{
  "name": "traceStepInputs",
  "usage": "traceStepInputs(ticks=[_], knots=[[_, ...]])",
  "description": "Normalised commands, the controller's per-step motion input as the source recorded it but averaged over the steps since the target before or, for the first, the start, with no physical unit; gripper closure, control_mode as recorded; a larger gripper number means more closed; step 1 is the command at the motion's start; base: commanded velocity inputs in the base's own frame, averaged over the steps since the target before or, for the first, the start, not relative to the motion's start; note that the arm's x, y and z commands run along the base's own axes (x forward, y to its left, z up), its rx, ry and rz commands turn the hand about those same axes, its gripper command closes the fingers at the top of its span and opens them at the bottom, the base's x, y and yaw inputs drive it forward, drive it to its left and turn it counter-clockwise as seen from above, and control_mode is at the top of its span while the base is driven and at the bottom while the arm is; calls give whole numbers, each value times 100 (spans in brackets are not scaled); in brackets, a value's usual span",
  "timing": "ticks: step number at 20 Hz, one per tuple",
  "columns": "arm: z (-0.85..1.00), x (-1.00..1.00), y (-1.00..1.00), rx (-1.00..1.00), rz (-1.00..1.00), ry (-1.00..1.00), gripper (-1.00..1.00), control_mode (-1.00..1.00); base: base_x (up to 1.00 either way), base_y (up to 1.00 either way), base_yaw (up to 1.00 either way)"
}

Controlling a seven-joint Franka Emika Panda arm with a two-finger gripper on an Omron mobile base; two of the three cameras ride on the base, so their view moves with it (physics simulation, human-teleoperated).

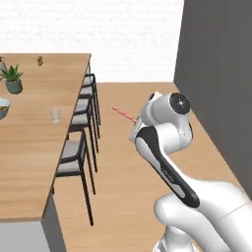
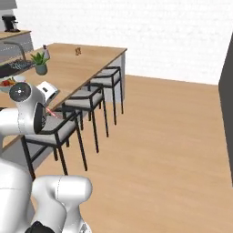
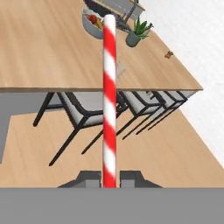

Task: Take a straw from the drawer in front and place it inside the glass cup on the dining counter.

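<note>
- Left base view: I see the thin red-and-white striped straw [image 1: 123,114] sticking out to the left from behind the white arm's wrist, held in the air over the wooden floor [image 1: 133,197]. It is apart from the light wood-plank tabletop [image 1: 34,147] of the dining island. The small clear glass cup [image 1: 55,115] stands on that tabletop near its right edge, with a row of dark-framed grey-seated chairs [image 1: 78,147] just beside the edge. A green potted plant [image 1: 13,78] sits further back on the left.
- Right base view: I see only a short red stretch of the straw [image 2: 53,113] beyond the arm's joint, above the nearest chair seat. The plant [image 2: 40,63] stands on the tabletop [image 2: 86,59]; I cannot make out the cup here.
- Hand view: the end effector [image 3: 109,178] is closed on the straw [image 3: 109,96], its two dark tips pinching the lower end. The straw runs straight up the frame, crossing the tabletop edge [image 3: 43,61]. A grey fruit bowl [image 3: 92,25] lies near the straw's far tip.
</note>
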Motion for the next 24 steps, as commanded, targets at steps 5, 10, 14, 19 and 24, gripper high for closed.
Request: traceStepInputs(ticks=[5,10,14,19,24], knots=[[0,0,0,0,0,0,100,100,69,-62,53],[0,0,0,0,0,0,100,100,61,-70,50],[0,0,0,0,0,0,100,100,57,-69,50],[0,0,0,0,0,0,100,100,57,-65,50],[0,0,0,0,0,0,100,100,44,-66,47]])
